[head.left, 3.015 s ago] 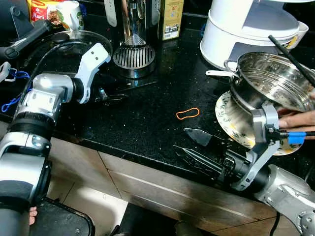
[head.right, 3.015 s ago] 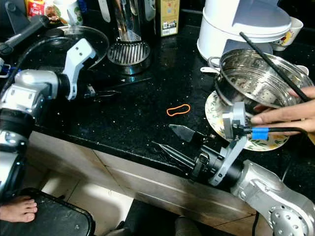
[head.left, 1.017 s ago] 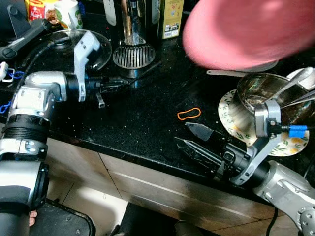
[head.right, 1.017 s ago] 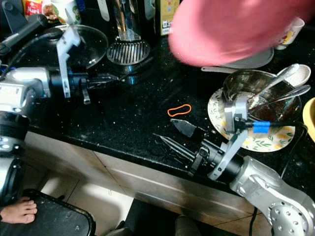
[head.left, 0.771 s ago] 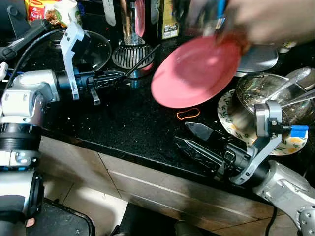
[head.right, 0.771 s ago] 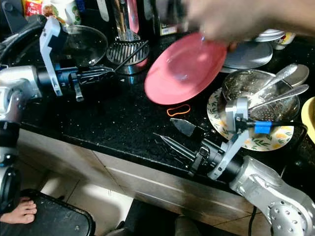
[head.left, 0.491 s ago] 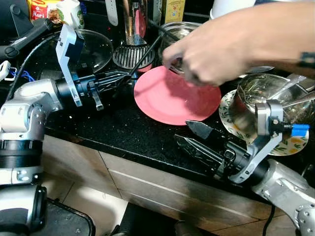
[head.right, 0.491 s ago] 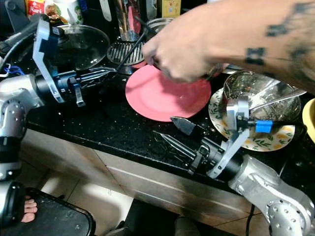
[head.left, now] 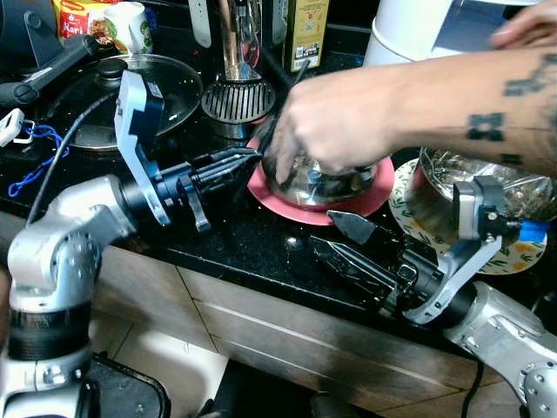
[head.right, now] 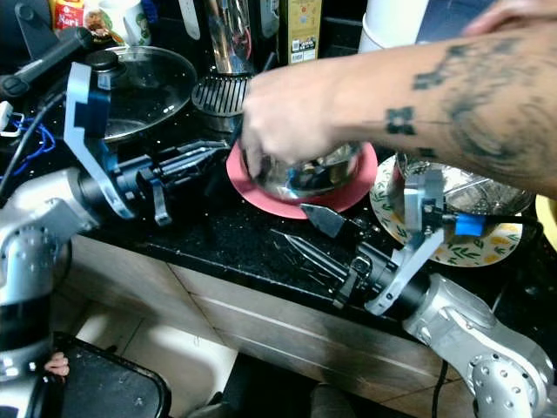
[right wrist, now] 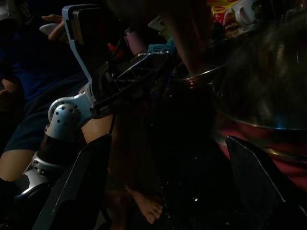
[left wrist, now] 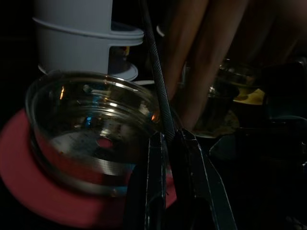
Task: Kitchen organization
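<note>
A pink plate point(head.left: 379, 183) lies on the black counter point(head.left: 244, 235) with a steel bowl point(head.left: 326, 185) on it. A person's hand point(head.left: 335, 131) grips the bowl from above. My left gripper point(head.left: 248, 158) reaches in from the left, tips at the plate's left rim. It is shut on a thin black stick point(left wrist: 154, 72) that rises past the bowl point(left wrist: 91, 120). My right gripper point(head.left: 335, 237) lies at the counter's front edge just before the plate, open, with nothing between its fingers point(right wrist: 86, 177).
A floral plate point(head.left: 522, 257) carrying a steel bowl point(head.left: 452, 187) sits at the right. A white appliance point(head.left: 409, 30) stands behind. A glass-lidded pan point(head.left: 165, 87), a steel strainer stand point(head.left: 237, 100), a bottle point(head.left: 305, 30) and a mug point(head.left: 129, 22) line the back left.
The person laid the pink plate on the counter, over the orange rubber band, and set the steel bowl on it. My left gripper swung right to the plate's rim.
</note>
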`<state>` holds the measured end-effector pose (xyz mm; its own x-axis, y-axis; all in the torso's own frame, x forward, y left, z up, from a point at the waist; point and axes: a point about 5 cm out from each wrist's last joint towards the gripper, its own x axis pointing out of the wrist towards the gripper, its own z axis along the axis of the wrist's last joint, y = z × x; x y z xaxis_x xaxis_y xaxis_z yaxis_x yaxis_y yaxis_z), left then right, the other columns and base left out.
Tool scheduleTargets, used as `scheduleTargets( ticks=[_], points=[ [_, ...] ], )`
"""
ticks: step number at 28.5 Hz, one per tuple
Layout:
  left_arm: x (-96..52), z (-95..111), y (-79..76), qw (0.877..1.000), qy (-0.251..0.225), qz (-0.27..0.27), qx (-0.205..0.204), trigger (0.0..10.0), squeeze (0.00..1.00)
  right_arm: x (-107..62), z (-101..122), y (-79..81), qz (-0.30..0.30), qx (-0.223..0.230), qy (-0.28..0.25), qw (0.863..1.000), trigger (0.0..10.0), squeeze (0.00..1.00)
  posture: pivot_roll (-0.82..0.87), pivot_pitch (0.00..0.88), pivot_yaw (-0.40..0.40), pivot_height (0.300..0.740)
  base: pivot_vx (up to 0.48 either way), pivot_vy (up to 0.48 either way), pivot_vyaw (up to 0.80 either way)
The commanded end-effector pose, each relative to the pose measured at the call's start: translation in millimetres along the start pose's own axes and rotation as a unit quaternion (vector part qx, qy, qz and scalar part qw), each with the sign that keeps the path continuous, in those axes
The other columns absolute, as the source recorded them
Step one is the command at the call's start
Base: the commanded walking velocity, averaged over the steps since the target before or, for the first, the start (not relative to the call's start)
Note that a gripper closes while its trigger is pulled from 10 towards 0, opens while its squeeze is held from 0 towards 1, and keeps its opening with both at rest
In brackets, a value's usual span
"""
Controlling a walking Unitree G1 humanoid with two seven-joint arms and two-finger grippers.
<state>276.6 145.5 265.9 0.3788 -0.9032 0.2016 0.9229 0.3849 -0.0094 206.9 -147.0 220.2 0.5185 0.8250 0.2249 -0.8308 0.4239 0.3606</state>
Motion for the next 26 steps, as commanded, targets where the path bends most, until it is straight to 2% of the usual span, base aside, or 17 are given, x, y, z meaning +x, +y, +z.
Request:
scheduleTargets(
  ticks=[1,6,10,13,16,17,19,26],
  points=[
    [-2.4,-2.2,-3.1,1.000,0.007,0.015,-0.006,0.0,0.00,-1.1,-1.5,-1.3,-0.002,0.000,0.001,1.000,10.0,0.00,-0.06,0.133,0.026,0.740,0.000,0.000,0.00],
    [-13.5,-3.7,6.7,0.996,0.006,0.088,-0.007,0.0,0.00,0.4,-2.1,-2.4,-0.001,-0.001,0.001,1.000,10.0,0.00,-0.06,0.129,0.028,0.740,0.000,0.000,0.00],
    [-21.8,6.6,18.0,0.988,-0.018,0.150,0.008,0.0,0.00,0.1,-1.0,-3.6,-0.001,-0.004,-0.001,1.000,10.0,0.00,-0.05,0.126,0.030,0.740,0.000,0.000,0.00],
    [-20.4,14.0,7.2,0.992,-0.041,0.118,0.006,0.0,0.00,-0.7,1.9,-5.6,-0.005,-0.005,-0.009,1.000,10.0,0.00,-0.05,0.125,0.031,0.740,0.000,0.000,0.00],
    [-17.2,13.6,-12.7,0.997,-0.053,0.055,-0.002,0.0,0.00,-1.0,3.4,-6.5,-0.003,-0.007,-0.012,1.000,10.0,0.00,-0.05,0.125,0.034,0.740,0.000,0.000,0.00],
    [-17.2,13.6,-12.7,0.997,-0.053,0.055,-0.002,0.0,0.00,-1.0,3.4,-6.5,-0.003,-0.007,-0.012,1.000,10.0,0.00,-0.05,0.125,0.034,0.740,0.000,0.000,0.00],
    [-19.1,8.4,-32.4,0.998,-0.056,-0.002,-0.019,0.0,0.00,-2.0,4.4,-6.2,0.006,-0.008,-0.013,1.000,10.0,0.00,-0.05,0.124,0.035,0.740,0.000,0.000,0.00],
    [-17.0,-2.1,-49.6,0.997,-0.056,-0.029,-0.047,0.0,0.00,-5.4,3.1,-3.2,0.033,-0.008,-0.001,0.999,10.0,0.00,-0.05,0.124,0.035,0.740,0.000,0.000,0.00]
  ],
)
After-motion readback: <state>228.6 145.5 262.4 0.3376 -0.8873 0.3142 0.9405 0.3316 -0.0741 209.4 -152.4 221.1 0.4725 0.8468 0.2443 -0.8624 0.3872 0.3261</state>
